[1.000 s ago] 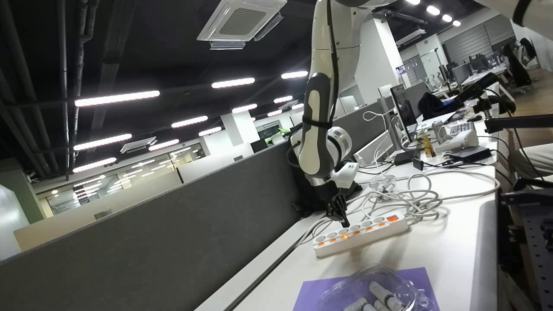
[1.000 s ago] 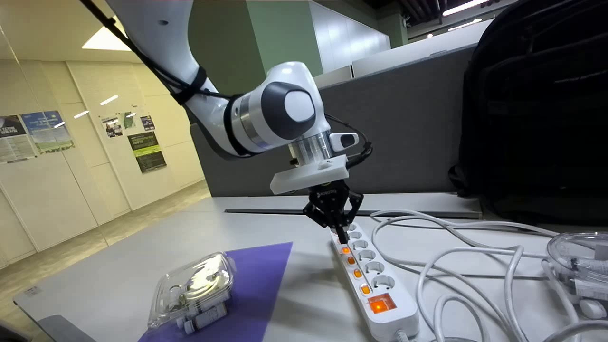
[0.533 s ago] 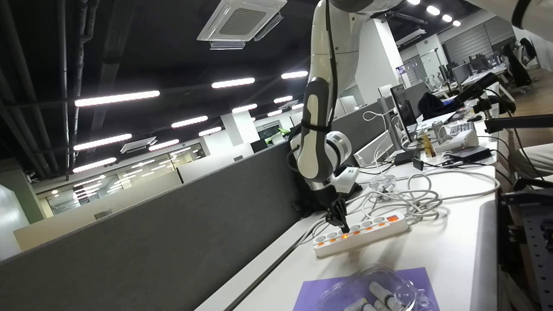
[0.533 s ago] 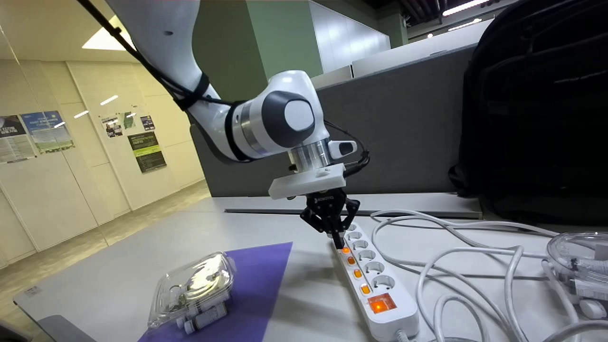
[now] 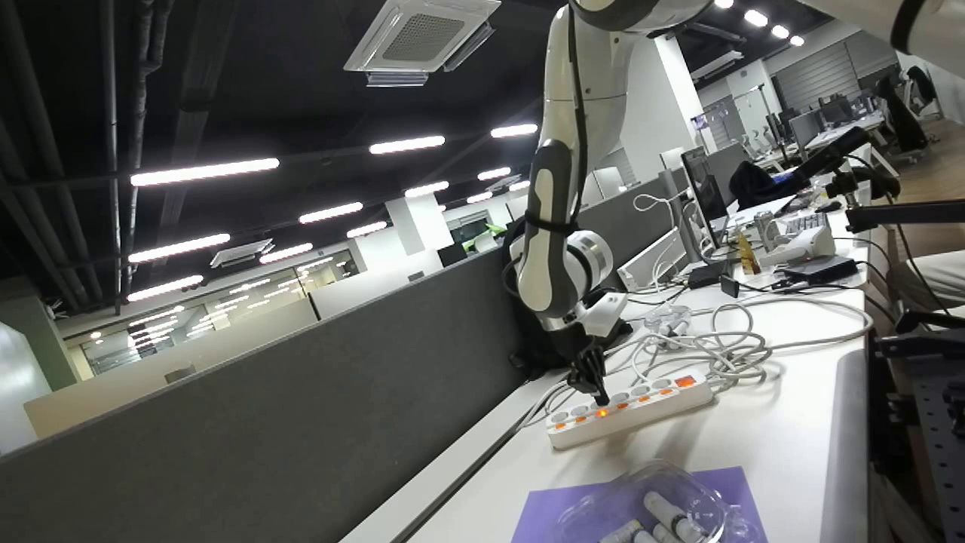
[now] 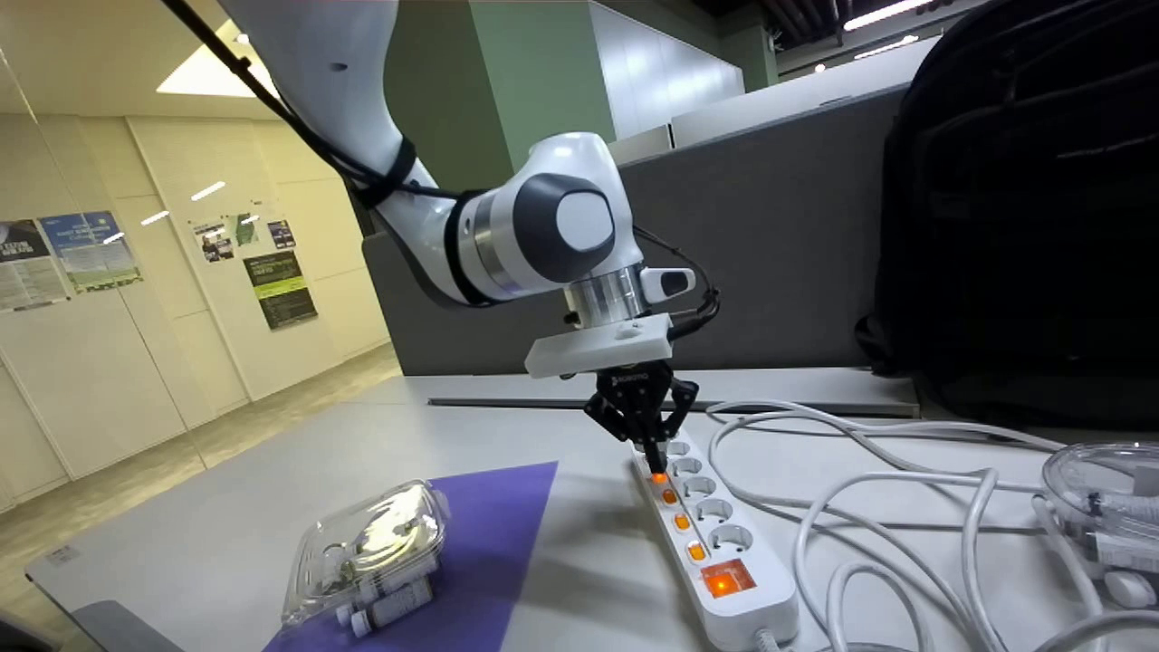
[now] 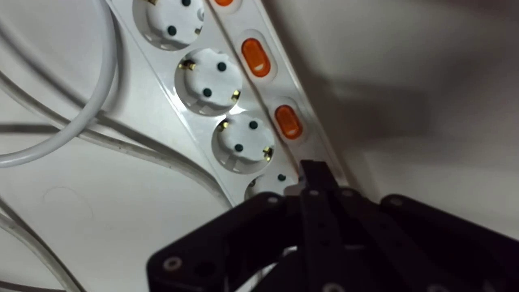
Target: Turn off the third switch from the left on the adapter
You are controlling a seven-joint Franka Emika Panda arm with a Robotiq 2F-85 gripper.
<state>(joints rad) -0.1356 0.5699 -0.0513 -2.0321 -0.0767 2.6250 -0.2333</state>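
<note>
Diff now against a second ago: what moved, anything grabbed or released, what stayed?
The gripper dropped toward the third switch from the left on the adapter; in the last half second it also edged right in an exterior view. Nothing grabbed or released: jaws shut and holding nothing throughout. Unchanged: adapter, purple sheet and clear container in place; that switch still lit.

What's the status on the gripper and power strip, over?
Gripper shut, at third switch; contact unclear. Power strip on table, that switch lit. Cables alongside, seemingly not blocking.
</note>
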